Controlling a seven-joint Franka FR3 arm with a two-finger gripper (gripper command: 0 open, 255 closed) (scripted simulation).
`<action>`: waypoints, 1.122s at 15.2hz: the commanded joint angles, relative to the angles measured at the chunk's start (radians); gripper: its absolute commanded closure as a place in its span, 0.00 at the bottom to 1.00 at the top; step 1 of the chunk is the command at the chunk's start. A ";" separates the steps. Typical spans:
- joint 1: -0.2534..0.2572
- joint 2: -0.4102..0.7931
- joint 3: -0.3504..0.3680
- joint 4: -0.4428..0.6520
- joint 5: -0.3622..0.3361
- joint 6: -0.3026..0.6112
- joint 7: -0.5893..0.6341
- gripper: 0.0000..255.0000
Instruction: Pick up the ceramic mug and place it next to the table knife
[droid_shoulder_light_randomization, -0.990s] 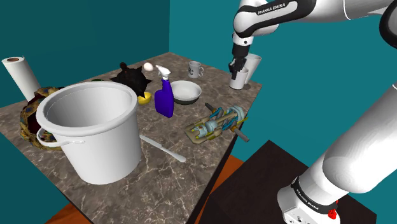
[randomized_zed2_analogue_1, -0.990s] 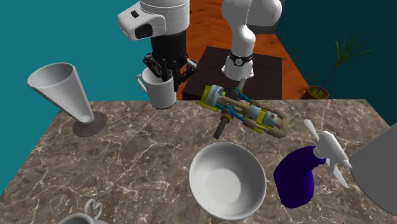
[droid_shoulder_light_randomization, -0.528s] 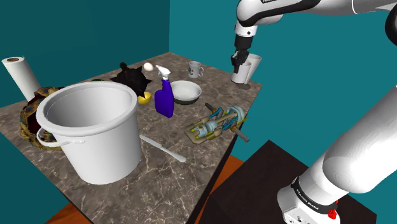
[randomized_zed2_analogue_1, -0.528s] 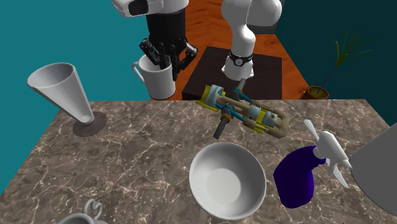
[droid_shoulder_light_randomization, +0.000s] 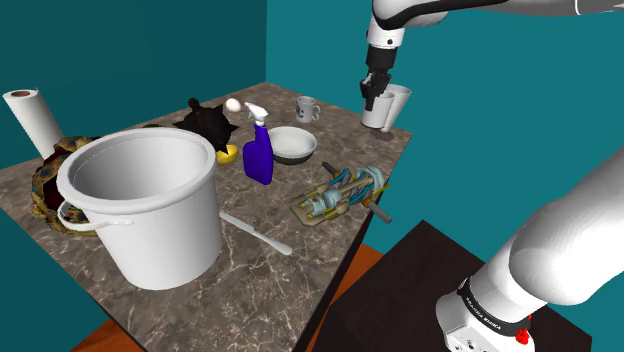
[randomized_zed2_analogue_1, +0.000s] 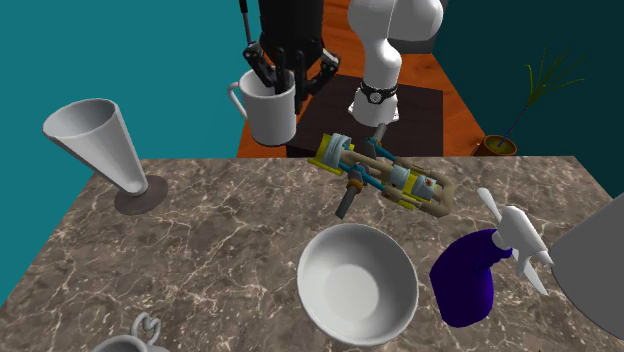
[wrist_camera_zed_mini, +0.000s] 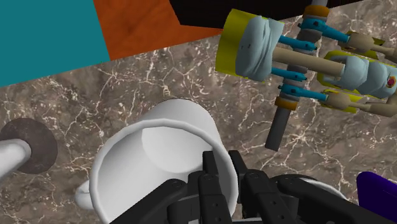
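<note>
Marble table: you find white mug held clear of surface, above far corner on stand-side edge. Gripper fingers clamped on mug rim. Knife lies beside big pot, well apart from mug.

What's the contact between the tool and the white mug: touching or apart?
Touching. Wrist view: the tool clasps the rim of the white mug between its fingers.

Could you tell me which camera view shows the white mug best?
The second exterior view: the whole mug, handle included, hangs from the end effector clear of the table. The wrist view looks into its mouth, fingers clasping the rim. The shoulder view shows it far off, partly behind the end effector.
</note>
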 joint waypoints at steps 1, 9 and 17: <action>0.018 -0.048 0.022 -0.055 -0.001 0.005 0.043 1.00; 0.097 -0.175 0.131 -0.186 0.025 -0.004 0.221 1.00; 0.178 -0.242 0.253 -0.244 0.077 -0.021 0.404 1.00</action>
